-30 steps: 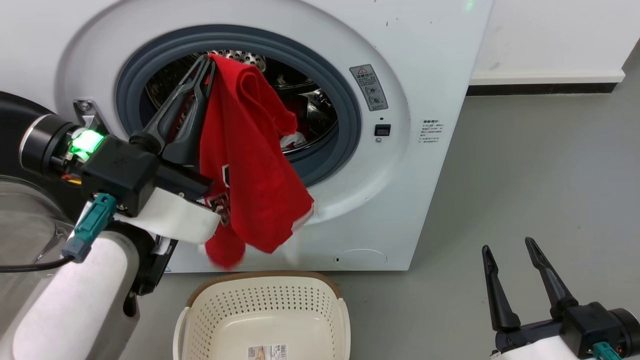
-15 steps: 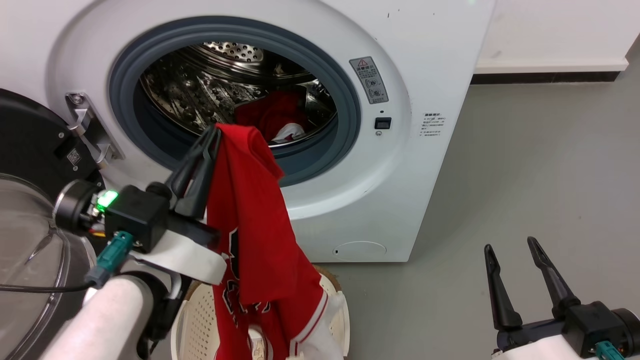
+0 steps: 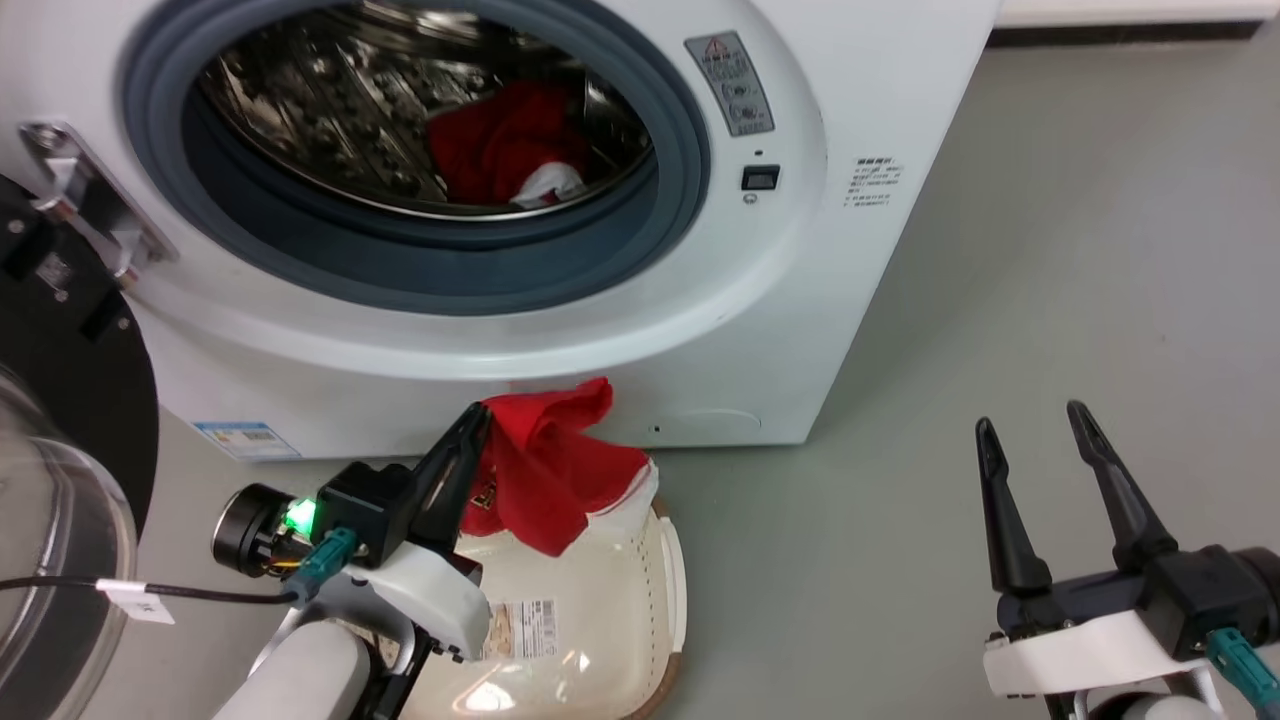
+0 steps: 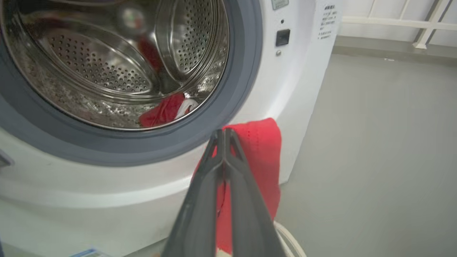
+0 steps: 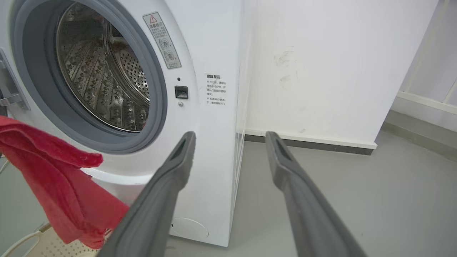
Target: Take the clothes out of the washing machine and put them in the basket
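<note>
12 o'clock: washing machine, door open; the head camera has tilted down since a second ago. 6 o'clock: basket. The red jersey, earlier hanging at the drum mouth, is now lowered and bunched at the basket's far rim. The second red garment is unchanged in the drum. 7 o'clock: left gripper pinched tight on the jersey. 4 o'clock: right gripper, fingers apart, same as before.
</note>
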Tool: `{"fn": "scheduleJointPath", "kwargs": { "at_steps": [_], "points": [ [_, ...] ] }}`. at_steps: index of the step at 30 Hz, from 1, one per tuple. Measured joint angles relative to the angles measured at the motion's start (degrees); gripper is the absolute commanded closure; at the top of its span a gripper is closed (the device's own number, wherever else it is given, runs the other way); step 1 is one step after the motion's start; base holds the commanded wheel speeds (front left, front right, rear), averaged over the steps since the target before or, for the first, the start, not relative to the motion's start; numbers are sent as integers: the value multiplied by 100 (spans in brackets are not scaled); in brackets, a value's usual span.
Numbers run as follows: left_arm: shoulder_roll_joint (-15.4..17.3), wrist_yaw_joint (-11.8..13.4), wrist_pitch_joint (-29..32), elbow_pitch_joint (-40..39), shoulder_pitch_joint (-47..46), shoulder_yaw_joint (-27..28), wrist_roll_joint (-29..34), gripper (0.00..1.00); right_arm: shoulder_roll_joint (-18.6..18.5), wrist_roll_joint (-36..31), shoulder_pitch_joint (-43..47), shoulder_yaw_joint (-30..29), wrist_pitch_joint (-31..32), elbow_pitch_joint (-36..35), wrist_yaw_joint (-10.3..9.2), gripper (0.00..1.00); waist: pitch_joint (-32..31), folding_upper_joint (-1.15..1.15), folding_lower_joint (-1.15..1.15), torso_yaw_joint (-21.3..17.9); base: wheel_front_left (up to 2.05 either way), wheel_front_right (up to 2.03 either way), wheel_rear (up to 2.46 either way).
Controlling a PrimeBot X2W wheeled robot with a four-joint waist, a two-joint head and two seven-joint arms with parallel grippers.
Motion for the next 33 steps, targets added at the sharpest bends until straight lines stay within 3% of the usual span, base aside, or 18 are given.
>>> {"fn": "scheduleJointPath", "kwargs": {
  "at_steps": [20, 33],
  "points": [
    [-759, -753, -567, 4089, -1678, 64, -156, 100, -1, 131, -1102, 23, -1, -305, 0, 0, 2055, 0, 1, -445, 0, 0, 0],
    [-1141, -951, -570, 6304, -2761, -79, -135, 100, -2, 364, -1562, -7, 0, -536, 0, 0, 3366, 0, 1, -708, 0, 0, 0]
  ]
}}
